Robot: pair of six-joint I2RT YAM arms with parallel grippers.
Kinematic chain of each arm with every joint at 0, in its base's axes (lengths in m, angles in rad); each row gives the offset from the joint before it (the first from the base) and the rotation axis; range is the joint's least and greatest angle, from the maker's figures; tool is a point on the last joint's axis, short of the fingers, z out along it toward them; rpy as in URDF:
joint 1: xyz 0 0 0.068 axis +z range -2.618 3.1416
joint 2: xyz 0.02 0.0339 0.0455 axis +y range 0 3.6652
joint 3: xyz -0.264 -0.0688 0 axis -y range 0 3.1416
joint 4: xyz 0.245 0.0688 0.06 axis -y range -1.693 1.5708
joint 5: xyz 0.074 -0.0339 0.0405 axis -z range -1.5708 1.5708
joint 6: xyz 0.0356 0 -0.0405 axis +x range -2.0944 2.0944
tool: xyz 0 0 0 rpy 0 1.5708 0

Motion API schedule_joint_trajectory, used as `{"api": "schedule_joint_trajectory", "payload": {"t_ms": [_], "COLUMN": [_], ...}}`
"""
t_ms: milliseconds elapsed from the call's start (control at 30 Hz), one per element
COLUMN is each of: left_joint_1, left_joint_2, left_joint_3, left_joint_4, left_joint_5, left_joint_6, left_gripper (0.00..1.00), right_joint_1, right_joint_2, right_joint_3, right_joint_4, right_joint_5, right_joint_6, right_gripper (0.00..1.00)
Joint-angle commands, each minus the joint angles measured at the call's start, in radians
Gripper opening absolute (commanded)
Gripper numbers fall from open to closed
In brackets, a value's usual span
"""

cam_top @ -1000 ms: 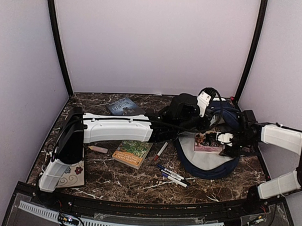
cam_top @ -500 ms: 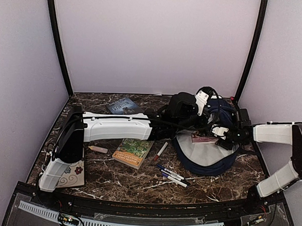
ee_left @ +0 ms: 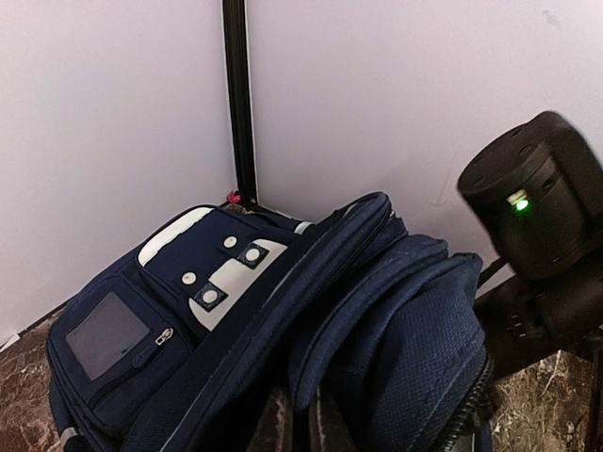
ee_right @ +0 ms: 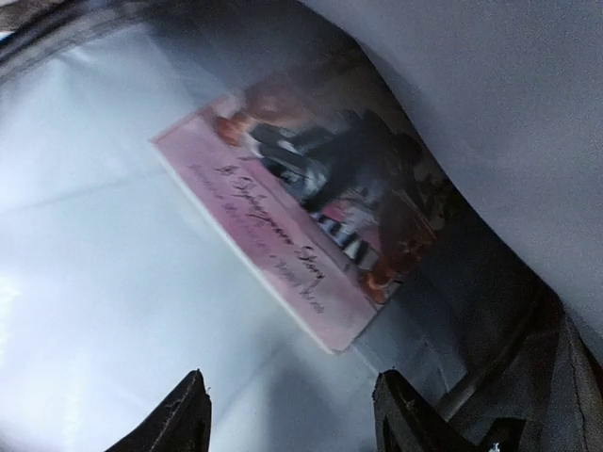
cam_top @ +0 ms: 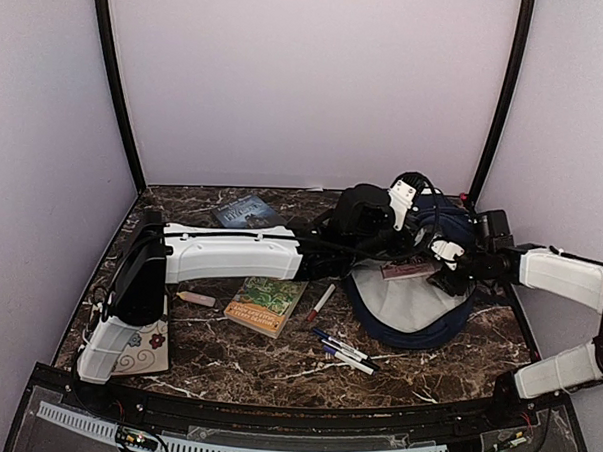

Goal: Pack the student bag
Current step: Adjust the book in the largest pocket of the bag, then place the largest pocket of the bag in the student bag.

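Book has left my right fingers, now spread just behind it, and lies inside the bag: one item packed, I'd say. Left fingers clench the bag's edge.

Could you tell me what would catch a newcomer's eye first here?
The open student bag at the far right of the table, its pale lining showing, with a pink book lying inside, just ahead of the open right gripper. The left gripper, reaching across, pinches the bag's raised flap.
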Motion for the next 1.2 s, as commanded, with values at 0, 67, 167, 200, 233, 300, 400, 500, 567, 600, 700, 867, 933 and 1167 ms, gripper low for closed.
{"api": "schedule_joint_trajectory", "payload": {"t_ms": [0,67,167,200,233,300,400,500,567,600,700,867,933,1167], "left_joint_1": [0.007,0.024,0.055,0.061,0.063,0.064,0.064,0.062,0.059,0.055,0.045,0.045,0.045,0.091], "left_joint_2": [-0.116,-0.117,-0.118,-0.118,-0.118,-0.117,-0.117,-0.113,-0.102,-0.097,-0.088,-0.132,-0.187,-0.405], "left_joint_3": [-0.014,-0.007,-0.018,-0.029,-0.04,-0.065,-0.105,-0.157,-0.189,-0.194,-0.197,-0.146,-0.148,-0.344], "left_joint_4": [0.08,0.038,-0.01,-0.012,-0.012,-0.011,-0.012,0.021,0.04,0.032,-0.024,-0.258,-0.355,-0.57], "left_joint_5": [-0.016,-0.023,-0.002,0.015,0.033,0.09,0.204,0.312,0.372,0.378,0.376,0.41,0.442,0.332], "left_joint_6": [0.002,-0.001,-0.032,-0.036,-0.04,-0.054,-0.094,-0.164,-0.182,-0.179,-0.159,-0.087,-0.038,-0.058], "left_gripper": [0.0,0.0,0.0,0.0,0.0,0.0,0.0,0.0,0.0,0.0,0.05,0.43,0.49,0.6], "right_joint_1": [0.009,0.009,0.009,0.009,0.009,0.009,0.009,0.006,-0.009,-0.017,-0.033,-0.035,-0.035,-0.003], "right_joint_2": [-0.167,-0.219,-0.275,-0.291,-0.308,-0.335,-0.344,-0.344,-0.36,-0.371,-0.388,-0.308,-0.269,-0.095], "right_joint_3": [0.027,0.05,0.088,0.098,0.107,0.129,0.182,0.255,0.273,0.276,0.28,0.357,0.39,0.452], "right_joint_4": [-0.299,-0.411,-0.581,-0.628,-0.667,-0.742,-0.816,-0.879,-0.889,-0.889,-0.87,-0.887,-0.869,-0.677], "right_joint_5": [-0.238,-0.25,-0.274,-0.288,-0.303,-0.34,-0.36,-0.286,-0.266,-0.274,-0.353,-0.522,-0.547,-0.619], "right_joint_6": [-0.103,-0.122,-0.151,-0.159,-0.164,-0.163,-0.147,-0.134,-0.125,-0.12,-0.058,-0.014,-0.008,0.128], "right_gripper": [0.61,0.61,0.61,0.61,0.61,0.6,0.59,0.57,0.56,0.56,0.6,0.63,0.63,0.6]}}
